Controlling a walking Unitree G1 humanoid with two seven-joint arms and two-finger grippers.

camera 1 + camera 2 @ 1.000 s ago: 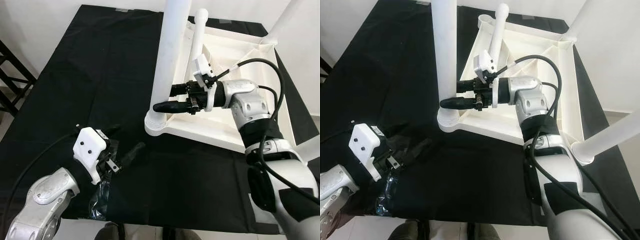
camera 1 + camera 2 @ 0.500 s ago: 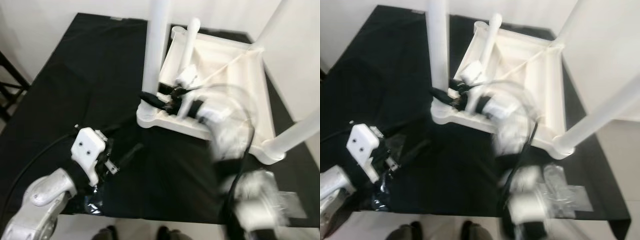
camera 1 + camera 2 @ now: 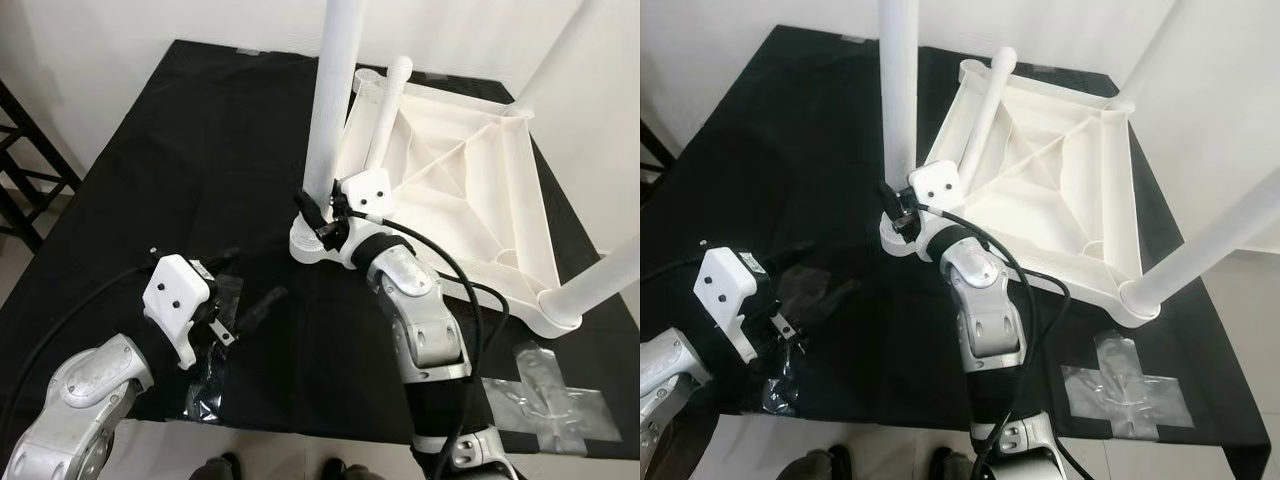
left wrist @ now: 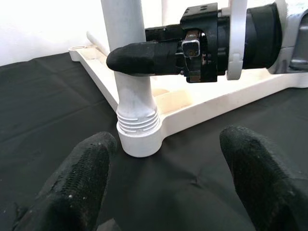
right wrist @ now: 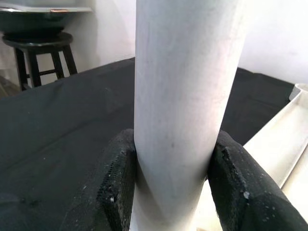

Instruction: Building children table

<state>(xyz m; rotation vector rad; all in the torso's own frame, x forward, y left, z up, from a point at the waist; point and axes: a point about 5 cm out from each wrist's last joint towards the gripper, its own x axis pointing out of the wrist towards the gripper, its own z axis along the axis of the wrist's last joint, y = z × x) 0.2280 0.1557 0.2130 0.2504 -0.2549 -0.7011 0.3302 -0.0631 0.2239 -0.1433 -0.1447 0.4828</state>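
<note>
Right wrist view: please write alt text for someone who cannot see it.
The right hand grips an upright white table leg, one black finger pressed against each side of it. Behind lies a black cloth over the work surface, a dark stool stands further back, and an edge of the white tabletop shows beside the leg.

A white plastic children's table (image 3: 470, 190) lies upside down on a black cloth, its ribbed underside facing up. Three white round legs stand upright in its corner sockets: the near-left leg (image 3: 332, 95), one at the far right corner (image 3: 560, 45) and one at the near right corner (image 3: 600, 285). A fourth leg (image 3: 385, 110) lies loose, leaning across the far-left corner of the frame. The near-left leg sits in a ridged collar at its socket (image 4: 137, 127).
</note>
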